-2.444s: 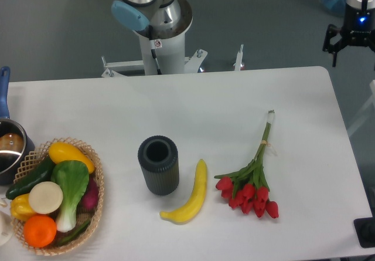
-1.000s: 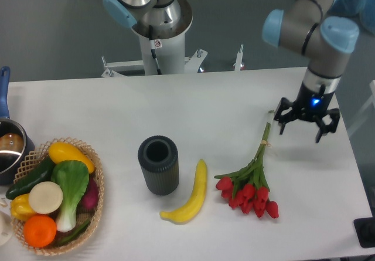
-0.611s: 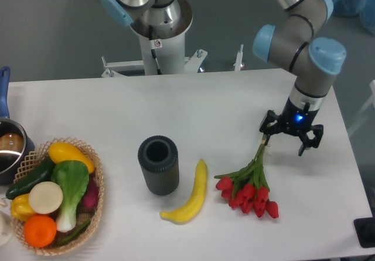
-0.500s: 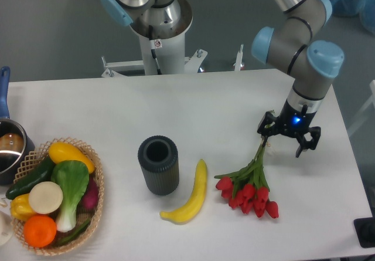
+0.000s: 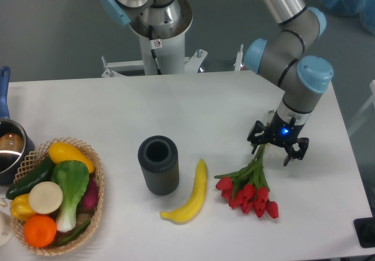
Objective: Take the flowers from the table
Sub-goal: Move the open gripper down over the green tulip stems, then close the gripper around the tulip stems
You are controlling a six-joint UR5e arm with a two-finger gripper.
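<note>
The flowers (image 5: 249, 189), red tulip buds with green leaves and tied green stems, lie on the white table (image 5: 193, 108) at the right, buds toward the front edge. My gripper (image 5: 274, 146) hangs over the upper part of the stems, open, one finger on each side of them. The gripper body hides part of the stems just below their far end. The flowers rest flat on the table.
A yellow banana (image 5: 190, 196) lies just left of the flowers. A dark ribbed cylinder vase (image 5: 158, 164) stands upright left of it. A wicker basket (image 5: 95, 199) of vegetables sits at the front left, with a pot (image 5: 10, 149) behind it. The arm's base (image 5: 158, 32) stands behind the table.
The arm has swung in from the far right and come down and left to over the upper part of the stems. The flowers have not moved.
</note>
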